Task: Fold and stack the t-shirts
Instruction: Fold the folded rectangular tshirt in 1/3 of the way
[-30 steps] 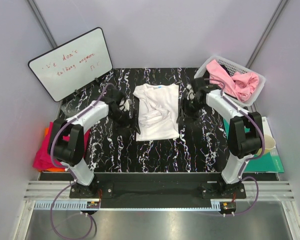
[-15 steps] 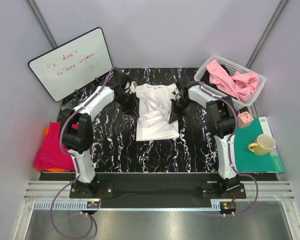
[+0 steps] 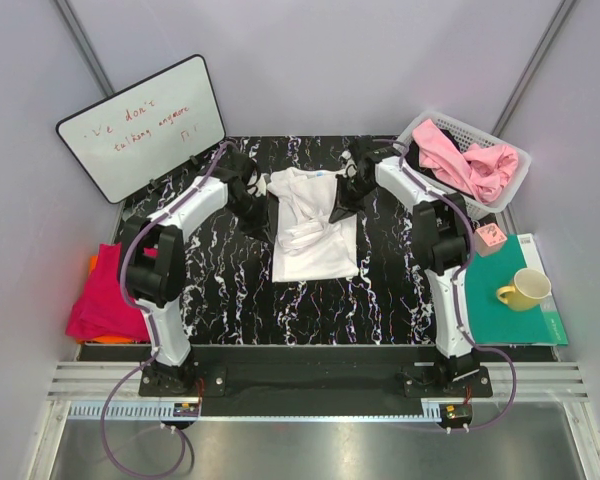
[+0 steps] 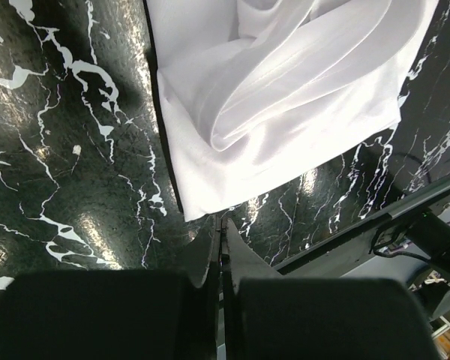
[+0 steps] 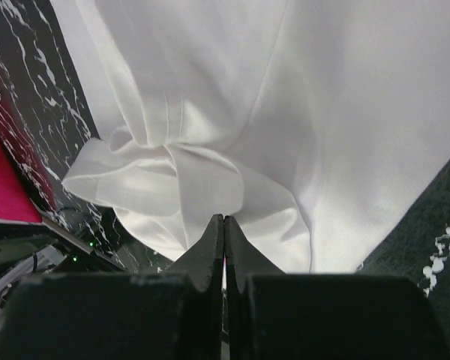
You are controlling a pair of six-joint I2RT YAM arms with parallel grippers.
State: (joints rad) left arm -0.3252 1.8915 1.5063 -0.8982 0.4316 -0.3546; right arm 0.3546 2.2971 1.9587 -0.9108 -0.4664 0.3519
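Observation:
A white t-shirt (image 3: 315,235) lies partly folded in the middle of the black marbled table (image 3: 220,290), with bunched folds across its centre. My left gripper (image 3: 252,203) hovers at the shirt's left edge. In the left wrist view its fingers (image 4: 222,225) are shut, tips just beside a corner of the white cloth (image 4: 285,97), with no cloth seen between them. My right gripper (image 3: 342,207) is over the shirt's right side. It is shut too (image 5: 224,219), tips in front of the white folds (image 5: 210,112). More t-shirts lie elsewhere: pink ones (image 3: 470,165) and a magenta-red one (image 3: 100,300).
The pink shirts fill a white mesh basket (image 3: 420,128) at the back right. The magenta-red shirt lies on an orange one (image 3: 92,264) at the table's left edge. A whiteboard (image 3: 140,125) leans at the back left. A teal mat (image 3: 510,325) carries a yellow mug (image 3: 523,290) and a small pink box (image 3: 492,236).
Both grippers have gone from open to shut. Both arms have moved a little toward the back, still by the shirt's middle. The shirt lies much as before.

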